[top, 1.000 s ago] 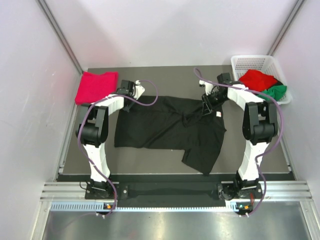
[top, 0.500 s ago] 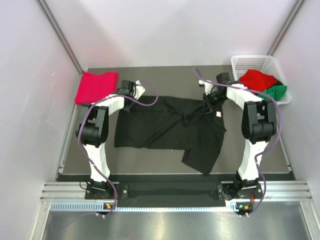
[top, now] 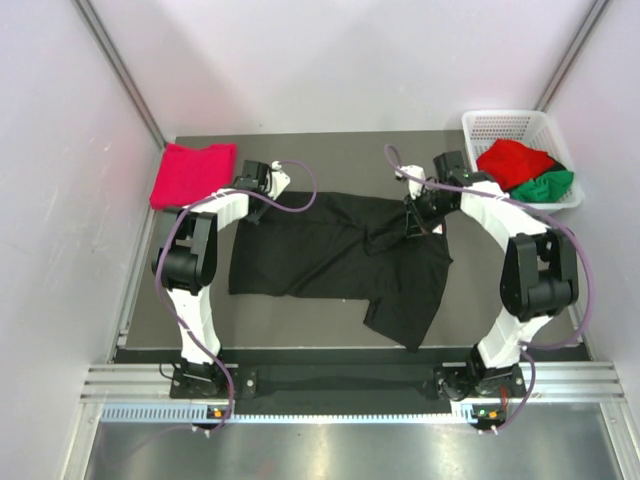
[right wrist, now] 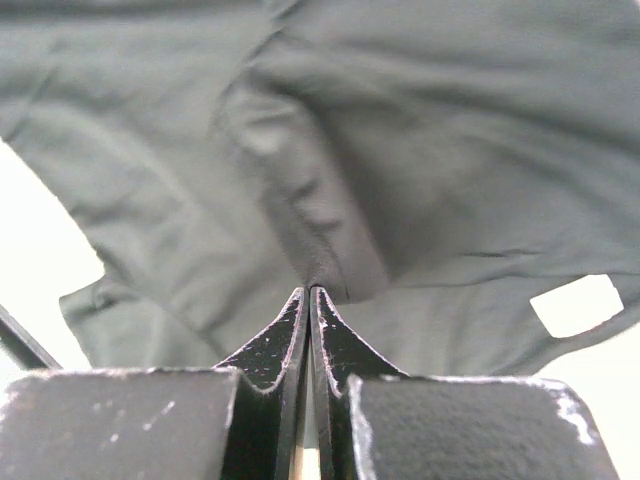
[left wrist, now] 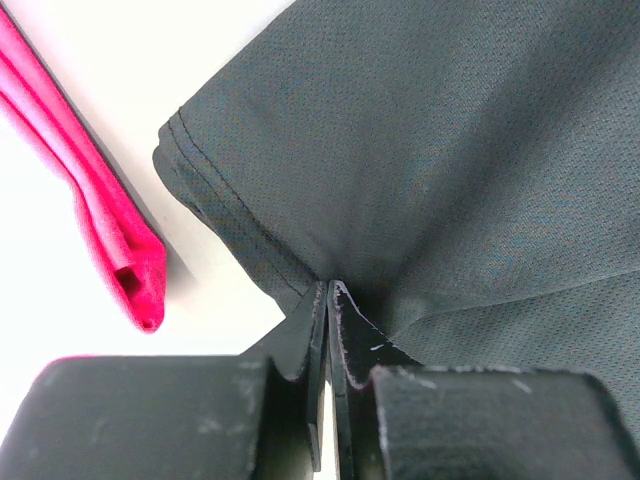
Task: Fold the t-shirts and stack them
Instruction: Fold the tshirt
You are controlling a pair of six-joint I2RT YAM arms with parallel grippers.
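Observation:
A black t-shirt [top: 345, 258] lies spread and rumpled across the dark mat. My left gripper [top: 262, 190] pinches its far left corner; in the left wrist view the jaws [left wrist: 329, 290] are shut on the hemmed edge of the black cloth [left wrist: 450, 150]. At the shirt's far right part my right gripper [top: 412, 215] is shut on a raised fold near the collar [right wrist: 320, 230], fingertips [right wrist: 309, 292] pressed together. A white tag [right wrist: 578, 303] shows on the cloth. A folded crimson-pink t-shirt [top: 192, 174] lies at the back left; its edge [left wrist: 110, 240] appears beside the left gripper.
A white mesh basket [top: 500, 128] at the back right holds a bright red t-shirt [top: 514, 160] and a green one [top: 548, 184]. Grey walls close in on both sides. Purple cables loop off both wrists.
The right gripper has closed on the black shirt's fold, and the right arm's elbow has swung outward to the right. The left arm has stayed put.

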